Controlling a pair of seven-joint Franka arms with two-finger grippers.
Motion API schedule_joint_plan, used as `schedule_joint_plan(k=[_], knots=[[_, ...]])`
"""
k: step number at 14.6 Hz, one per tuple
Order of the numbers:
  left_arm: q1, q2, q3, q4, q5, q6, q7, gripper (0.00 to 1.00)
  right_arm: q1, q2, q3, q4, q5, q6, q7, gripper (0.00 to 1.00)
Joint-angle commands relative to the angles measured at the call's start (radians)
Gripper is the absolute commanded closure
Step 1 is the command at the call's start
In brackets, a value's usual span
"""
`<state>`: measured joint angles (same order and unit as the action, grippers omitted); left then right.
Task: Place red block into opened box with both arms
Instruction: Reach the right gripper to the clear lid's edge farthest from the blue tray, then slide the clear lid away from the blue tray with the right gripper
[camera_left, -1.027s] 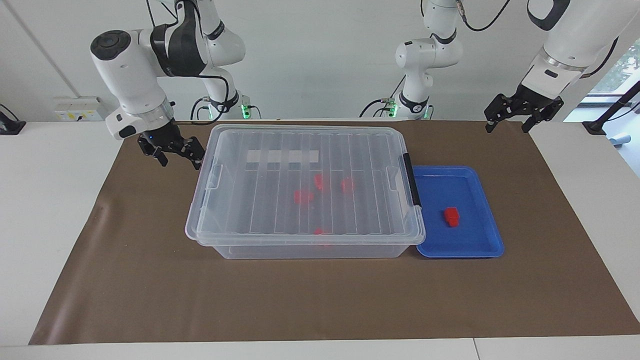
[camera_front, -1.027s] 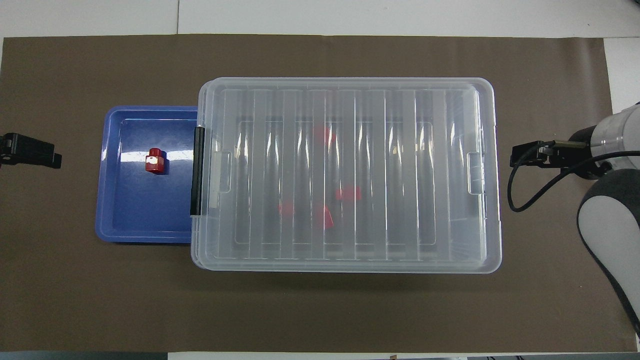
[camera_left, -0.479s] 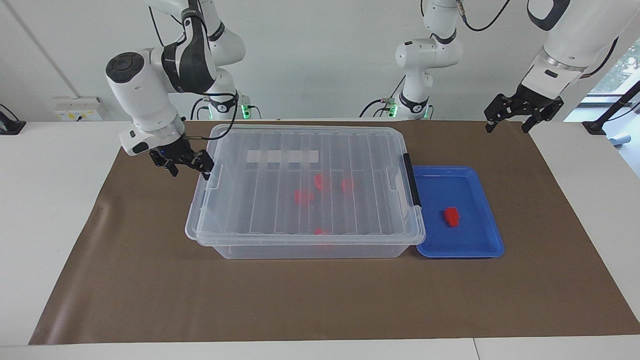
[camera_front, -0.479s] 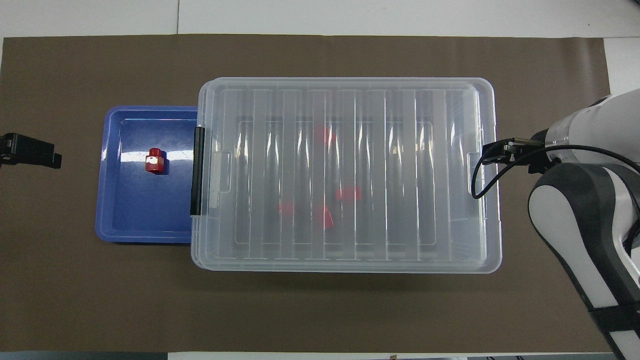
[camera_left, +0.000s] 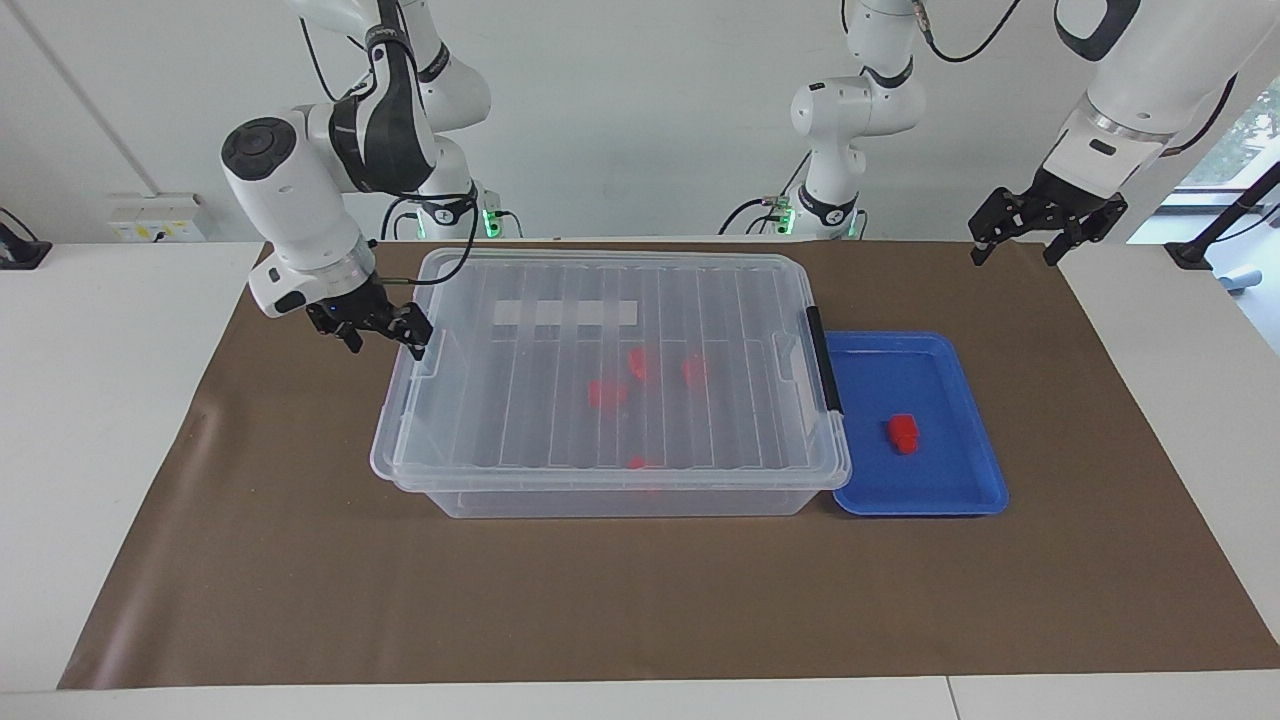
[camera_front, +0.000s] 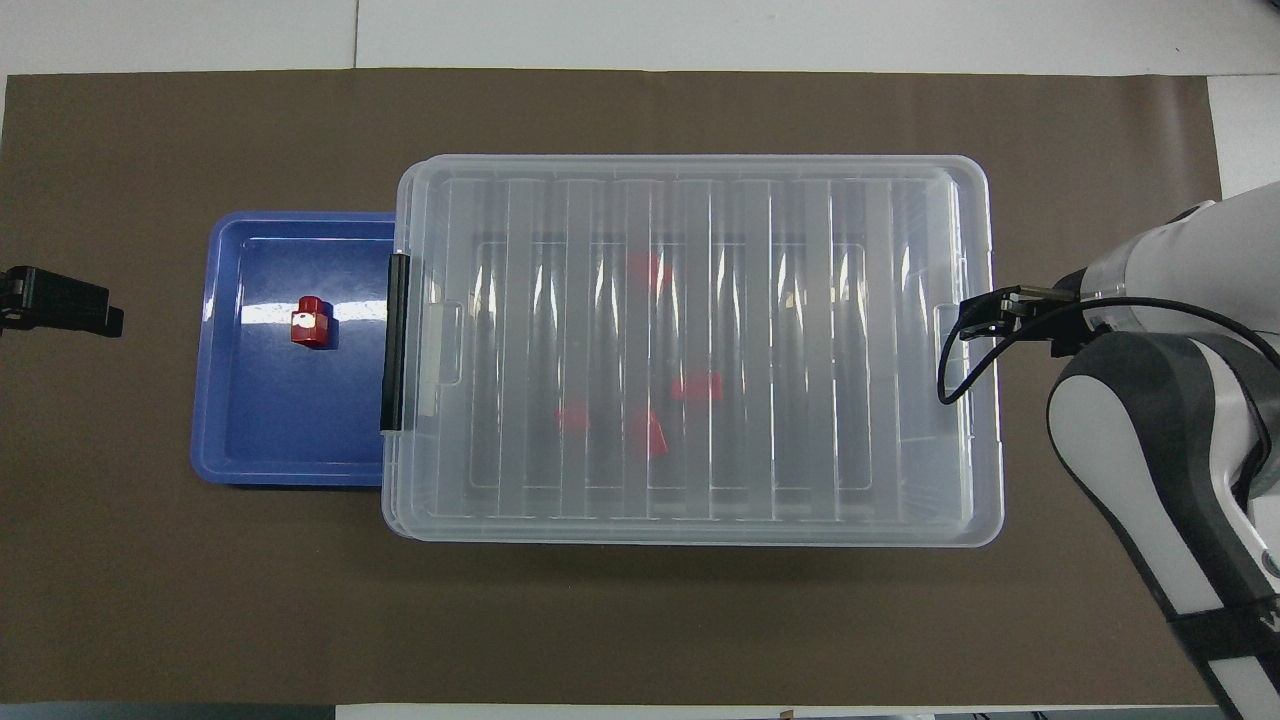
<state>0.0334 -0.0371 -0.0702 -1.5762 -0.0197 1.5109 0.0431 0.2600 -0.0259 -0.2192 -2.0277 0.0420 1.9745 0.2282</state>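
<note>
A white table (camera_left: 100, 420) covered by a brown paper sheet (camera_left: 640, 600), on which a lidded clear box (camera_left: 610, 380) sits in the middle, with a shallow blue tray (camera_left: 960, 490) touching it just beside it, toward the left arm's end of the table.

Red block (camera_left: 903, 433) on its side in blue tray (camera_left: 960, 495); box (camera_left: 610, 480) lidded.
</note>
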Motion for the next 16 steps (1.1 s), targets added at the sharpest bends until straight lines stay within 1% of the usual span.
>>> schedule_joint_plan(k=[1, 5, 16], knots=[[0.011, -0.027, -0.007, -0.028, 0.017, -0.005, 0.011, 0.00, -0.025, -0.029, 0.004, -0.046, 0.021, 0.047, -0.053, 0.00], [0.011, -0.027, -0.007, -0.028, 0.017, -0.005, 0.011, 0.00, -0.074, -0.029, 0.003, -0.060, 0.018, 0.057, -0.159, 0.00], [0.011, -0.027, -0.007, -0.028, 0.017, -0.005, 0.011, 0.00, -0.182, -0.020, -0.011, -0.046, -0.013, 0.070, -0.414, 0.00]])
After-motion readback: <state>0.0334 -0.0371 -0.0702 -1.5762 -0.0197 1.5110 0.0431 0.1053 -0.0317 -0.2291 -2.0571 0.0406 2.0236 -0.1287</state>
